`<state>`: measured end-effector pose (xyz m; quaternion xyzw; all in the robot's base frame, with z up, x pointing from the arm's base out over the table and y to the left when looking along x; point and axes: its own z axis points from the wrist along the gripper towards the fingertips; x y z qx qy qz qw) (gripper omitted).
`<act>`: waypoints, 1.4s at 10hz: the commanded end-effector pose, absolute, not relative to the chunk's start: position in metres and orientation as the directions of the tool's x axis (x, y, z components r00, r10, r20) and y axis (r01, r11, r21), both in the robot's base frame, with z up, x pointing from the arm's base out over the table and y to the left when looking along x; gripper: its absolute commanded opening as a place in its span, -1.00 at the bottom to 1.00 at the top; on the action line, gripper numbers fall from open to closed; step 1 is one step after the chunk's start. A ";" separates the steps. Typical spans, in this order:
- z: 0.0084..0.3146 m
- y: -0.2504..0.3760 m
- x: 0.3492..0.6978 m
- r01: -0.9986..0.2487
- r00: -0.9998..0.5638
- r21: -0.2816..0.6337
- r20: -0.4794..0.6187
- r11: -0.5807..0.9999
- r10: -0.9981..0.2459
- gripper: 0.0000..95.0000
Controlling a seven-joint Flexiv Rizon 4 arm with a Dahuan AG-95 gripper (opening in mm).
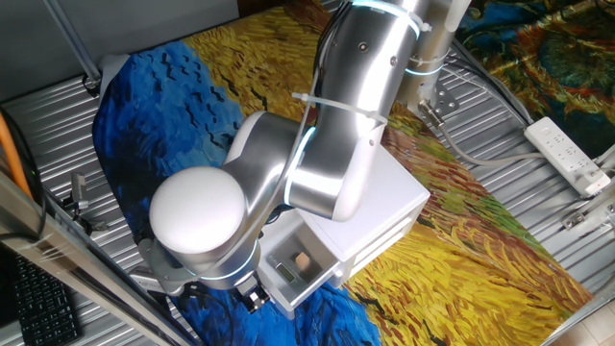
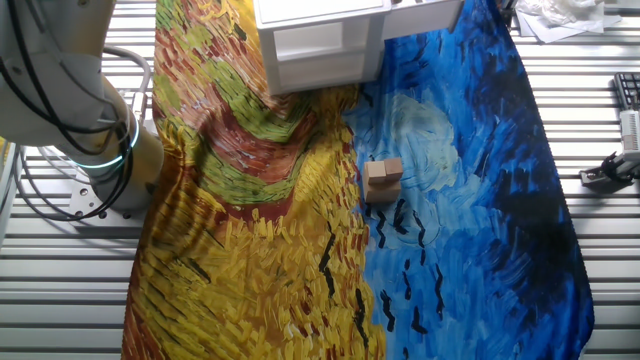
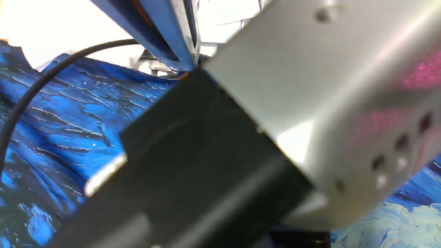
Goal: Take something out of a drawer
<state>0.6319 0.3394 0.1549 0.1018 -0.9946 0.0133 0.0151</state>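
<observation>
The white cabinet [image 1: 384,207] stands on the painted cloth, mostly under my arm. Its drawer [image 1: 309,281] is pulled out toward the lower left, and a small tan object [image 1: 301,259] lies inside it. The cabinet also shows at the top edge of the other fixed view [image 2: 318,45]. My gripper is almost wholly hidden behind the arm's wrist; only a black part [image 1: 253,300] shows beside the drawer's front corner. The hand view is filled by blurred black and silver parts, so the jaws cannot be read.
A small stack of wooden blocks [image 2: 383,178] sits on the blue part of the cloth [image 2: 470,200], in front of the cabinet. A white power strip [image 1: 569,154] lies at the right on the metal slats. The robot base [image 2: 100,150] stands at the left.
</observation>
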 end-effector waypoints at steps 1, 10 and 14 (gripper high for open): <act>0.155 0.338 0.631 -0.200 -0.979 -0.016 0.025 0.980 -0.200 0.20; 0.171 0.342 0.627 -0.185 -0.983 -0.023 -0.001 0.982 -0.185 0.20; 0.187 0.345 0.623 -0.183 -0.983 -0.020 -0.006 0.983 -0.183 0.20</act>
